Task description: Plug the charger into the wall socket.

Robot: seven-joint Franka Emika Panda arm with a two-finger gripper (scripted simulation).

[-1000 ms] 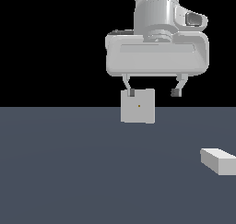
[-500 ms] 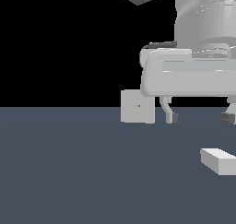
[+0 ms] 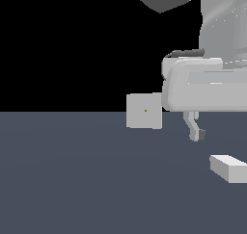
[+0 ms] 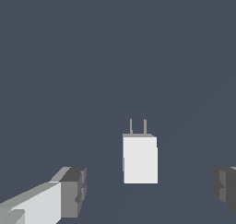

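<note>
The charger [image 3: 228, 168] is a small light-grey block lying on the dark floor at the exterior view's right. In the wrist view the charger [image 4: 140, 158] shows two thin prongs at one end. My gripper [image 4: 148, 190] hangs open above it, one finger on each side, touching nothing. Only one of the fingers [image 3: 194, 131] shows in the exterior view; the other is past the frame edge. The wall socket [image 3: 144, 110], a square plate with an orange dot, stands upright farther back, toward the exterior view's left of my hand.
The dark grey floor [image 3: 72, 180] spreads around both objects. My bulky grey hand [image 3: 207, 91] is just right of the socket in the exterior view.
My arm has swung toward the exterior view's right, from in front of the socket to over the charger, and now looms larger. The jaws stay open; charger and socket have not moved.
</note>
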